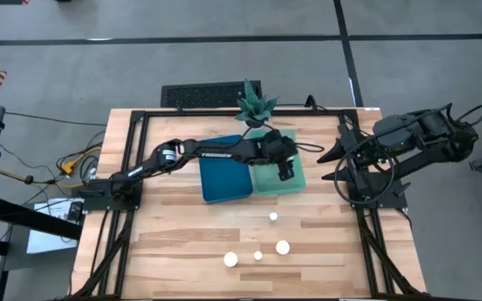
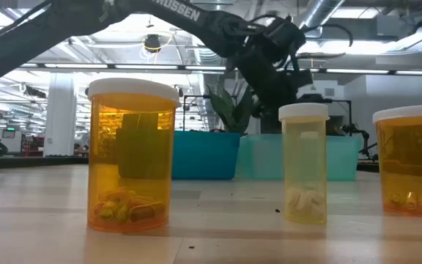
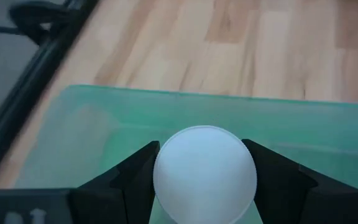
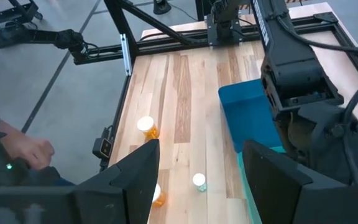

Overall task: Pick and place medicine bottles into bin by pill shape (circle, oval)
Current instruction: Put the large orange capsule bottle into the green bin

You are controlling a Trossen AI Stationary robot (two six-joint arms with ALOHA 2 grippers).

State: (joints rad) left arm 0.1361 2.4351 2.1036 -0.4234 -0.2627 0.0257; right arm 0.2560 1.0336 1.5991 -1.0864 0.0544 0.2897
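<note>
left pincer (image 1: 286,170): reached out over the light green bin (image 1: 268,181), its fingers (image 3: 135,177) clamped on either side of a white-capped bottle (image 3: 205,171) — the held bottle's body is hidden below its cap.
light green bin: directly beneath the left pincer; the wrist view shows its pale green wall and floor just past the cap.
blue bin (image 1: 224,174): just beside the left pincer, toward that arm's base, touching the green bin's side.
right pincer (image 1: 335,165): parked at the table's right edge, well apart from the left pincer; fingers (image 4: 132,171) spread wide, nothing between them.
loose bottles: four stand upright on the wooden table (image 1: 182,234), well away from the left pincer on the side opposite the plant — one nearest it (image 1: 273,216), then a row of three (image 1: 231,259), (image 1: 258,255), (image 1: 283,247).
low view: a wide amber bottle (image 2: 132,155) with yellow oval capsules, a narrow pale bottle (image 2: 304,163) with white pills, and a third amber bottle (image 2: 413,163) cut by the frame edge.
plant (image 1: 254,104): just beyond the bins, behind the left pincer.
person: a hand (image 4: 27,149) shows off the table in the right wrist view.
</note>
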